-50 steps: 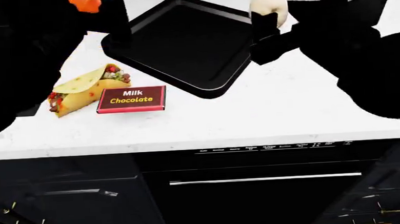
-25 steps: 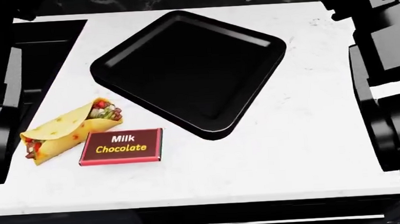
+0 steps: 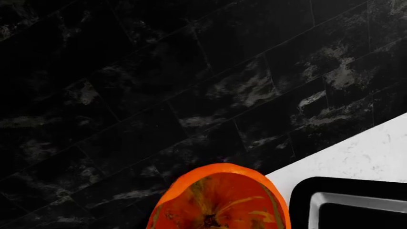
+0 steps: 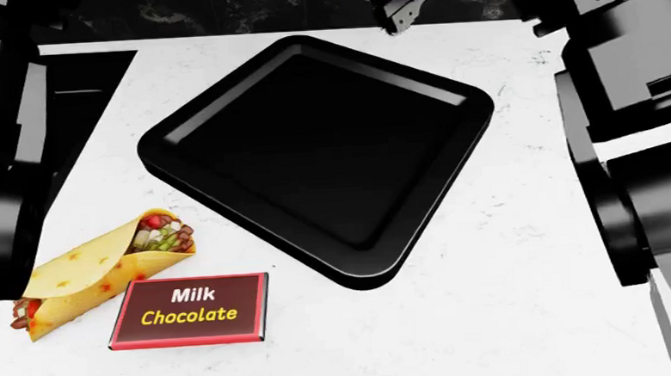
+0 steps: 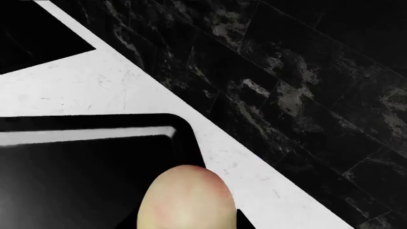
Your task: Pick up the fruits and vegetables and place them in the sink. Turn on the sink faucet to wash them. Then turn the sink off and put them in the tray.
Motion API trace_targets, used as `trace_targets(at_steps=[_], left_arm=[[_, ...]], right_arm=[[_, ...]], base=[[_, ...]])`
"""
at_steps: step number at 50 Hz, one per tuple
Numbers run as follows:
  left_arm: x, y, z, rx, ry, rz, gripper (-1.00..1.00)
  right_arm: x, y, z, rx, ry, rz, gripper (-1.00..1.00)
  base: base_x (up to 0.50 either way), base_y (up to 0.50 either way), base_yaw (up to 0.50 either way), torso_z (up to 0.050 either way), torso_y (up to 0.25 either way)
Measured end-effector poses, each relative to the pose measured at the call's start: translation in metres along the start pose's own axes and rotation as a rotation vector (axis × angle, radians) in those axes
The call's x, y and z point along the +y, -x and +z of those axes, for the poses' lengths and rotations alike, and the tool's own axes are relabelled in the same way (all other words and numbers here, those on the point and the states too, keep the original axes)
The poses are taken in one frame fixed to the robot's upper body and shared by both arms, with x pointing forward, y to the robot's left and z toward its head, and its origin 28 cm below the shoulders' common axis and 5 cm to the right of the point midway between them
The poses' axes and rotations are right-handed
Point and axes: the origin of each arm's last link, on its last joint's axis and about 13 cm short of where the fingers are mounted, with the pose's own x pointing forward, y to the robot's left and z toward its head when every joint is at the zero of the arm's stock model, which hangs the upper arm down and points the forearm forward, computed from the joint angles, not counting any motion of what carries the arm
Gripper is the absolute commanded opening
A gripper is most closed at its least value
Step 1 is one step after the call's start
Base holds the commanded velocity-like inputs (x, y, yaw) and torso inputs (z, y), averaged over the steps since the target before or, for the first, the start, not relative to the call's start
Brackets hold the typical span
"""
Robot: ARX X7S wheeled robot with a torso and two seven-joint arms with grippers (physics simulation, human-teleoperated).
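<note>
We could not see either claw's jaws, but the tomato (image 3: 219, 200) and apple (image 5: 186, 199), firm, smooth, round and likely to roll, hung near the tray (image 4: 422, 71) rim, seemingly gripped across their middles.

Head view dropped closer; tray (image 4: 317, 159) larger, fruit gone from that view.

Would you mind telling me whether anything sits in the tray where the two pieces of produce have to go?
Nothing visible does. In the head view the tray is bare inside; the tortilla wrap and chocolate bar lie on the counter beside it. The orange-red piece and pale piece show only in the wrist views.
</note>
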Motion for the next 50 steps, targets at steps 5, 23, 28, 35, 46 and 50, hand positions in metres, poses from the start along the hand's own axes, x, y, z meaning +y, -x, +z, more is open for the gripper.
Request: trace_targets(at_steps=[5,23,28,35,46,50], left_arm=[[0.0,0.0,0.0,-0.001,0.001,-0.006,-1.0],[-0.001,-0.001,0.001,-0.024,-0.007,-0.039,-1.0],[-0.002,-0.002,-0.001,-0.023,-0.009,-0.047,-1.0],[-0.002,-0.002,-0.001,-0.019,-0.014,-0.055,-1.0],[-0.001,0.004,0.008,0.006,-0.004,-0.157,-1.0],[0.002,0.011,0.014,0.028,-0.011,-0.234,-1.0]], right_arm=[[0.008,-0.001,-0.008,0.082,0.016,0.116,-1.0],[0.046,-0.035,-0.061,0.302,0.011,0.378,1.0],[0.05,-0.041,-0.067,0.313,0.017,0.397,1.0],[0.047,-0.027,-0.049,0.228,0.014,0.394,1.0],[0.025,0.02,-0.005,0.02,0.005,0.293,1.0],[0.015,0.035,0.004,-0.049,-0.003,0.23,1.0]], base=[[0.0,0.0,0.0,0.0,0.0],[0.0,0.0,0.0,0.0,0.001],[0.0,0.0,0.0,0.0,0.0],[0.0,0.0,0.0,0.0,0.001],[0.0,0.0,0.0,0.0,0.0],[0.0,0.0,0.0,0.0,0.0]])
